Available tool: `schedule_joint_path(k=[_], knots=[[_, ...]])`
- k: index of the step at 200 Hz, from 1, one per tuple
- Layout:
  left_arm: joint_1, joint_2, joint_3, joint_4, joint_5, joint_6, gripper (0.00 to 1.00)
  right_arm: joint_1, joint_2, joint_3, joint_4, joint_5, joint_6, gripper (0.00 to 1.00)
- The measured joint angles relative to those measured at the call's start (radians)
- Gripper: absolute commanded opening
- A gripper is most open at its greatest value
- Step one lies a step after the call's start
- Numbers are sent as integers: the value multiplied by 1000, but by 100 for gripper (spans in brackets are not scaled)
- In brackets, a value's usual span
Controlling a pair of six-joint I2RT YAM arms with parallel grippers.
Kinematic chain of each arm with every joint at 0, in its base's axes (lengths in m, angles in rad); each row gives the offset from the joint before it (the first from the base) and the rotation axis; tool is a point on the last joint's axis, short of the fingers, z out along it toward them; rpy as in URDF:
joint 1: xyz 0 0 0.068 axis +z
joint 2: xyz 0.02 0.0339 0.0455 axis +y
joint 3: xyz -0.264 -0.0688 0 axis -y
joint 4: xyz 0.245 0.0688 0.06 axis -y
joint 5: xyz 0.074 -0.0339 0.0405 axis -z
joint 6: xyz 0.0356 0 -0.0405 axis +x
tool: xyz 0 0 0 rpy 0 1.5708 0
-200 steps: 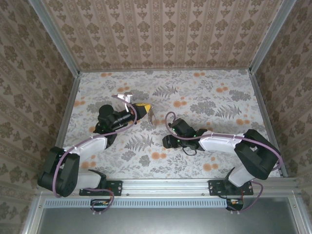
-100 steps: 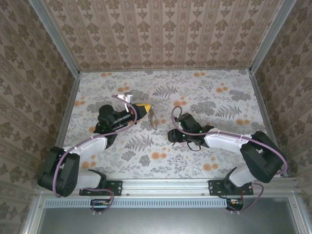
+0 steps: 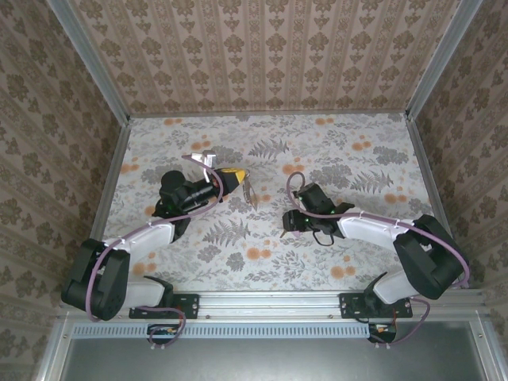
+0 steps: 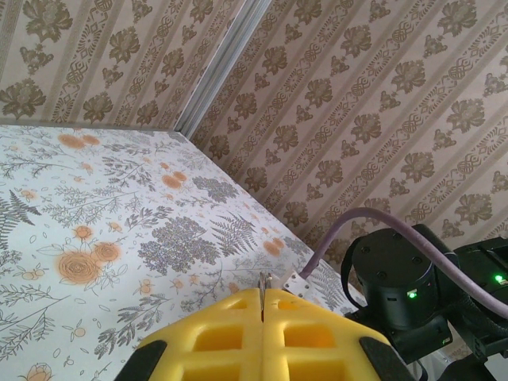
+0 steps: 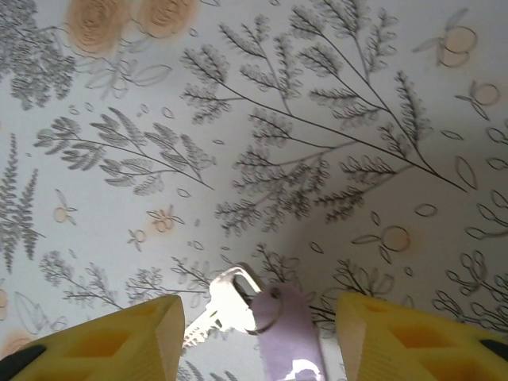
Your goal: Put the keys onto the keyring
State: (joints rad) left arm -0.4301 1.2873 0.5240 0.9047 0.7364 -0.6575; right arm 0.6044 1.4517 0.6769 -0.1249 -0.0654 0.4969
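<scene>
Top external view: the left gripper (image 3: 236, 179) is held up over the middle of the table (image 3: 357, 151) with the keyring (image 3: 248, 190) hanging at its tip. The right gripper (image 3: 290, 228) sits low, to the right and well apart from it.
Left gripper: the yellow fingers (image 4: 214, 337) are pressed together. A thin metal edge is pinched in the seam between them, and I take it to be the keyring's rim.
Right gripper: the fingers (image 5: 111, 337) are spread apart just above the table and clamp nothing.
Key: the key (image 5: 225, 302) lies flat on the table between the right fingers, touching neither. Its purple tag (image 5: 290, 341) points toward the wrist camera.
Done: the keyring looks picked up and held out, ready.
To do: the key has not been gripped, lifted or threaded onto the keyring, so most of the job remains.
Hidden: the near end of the purple tag is cut off by the frame edge. A small wire ring (image 5: 270, 311) seems to pass through the key, but how it attaches is unclear. The keyring's opening cannot be made out. From the left wrist it is a mere sliver, and from above it is too small to read.
</scene>
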Motion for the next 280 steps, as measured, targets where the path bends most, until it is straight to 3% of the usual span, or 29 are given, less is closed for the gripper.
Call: schedule_joint_path(k=[116,163,280], knots=[[-10,36,0,18,0,0,0,0,-3,-12,-60,43,0,50],[-14,41,0,24,0,0,0,2,11,-12,-58,42,4,43],[-15,42,0,31,0,0,0,36,40,10,-39,28,31,40]])
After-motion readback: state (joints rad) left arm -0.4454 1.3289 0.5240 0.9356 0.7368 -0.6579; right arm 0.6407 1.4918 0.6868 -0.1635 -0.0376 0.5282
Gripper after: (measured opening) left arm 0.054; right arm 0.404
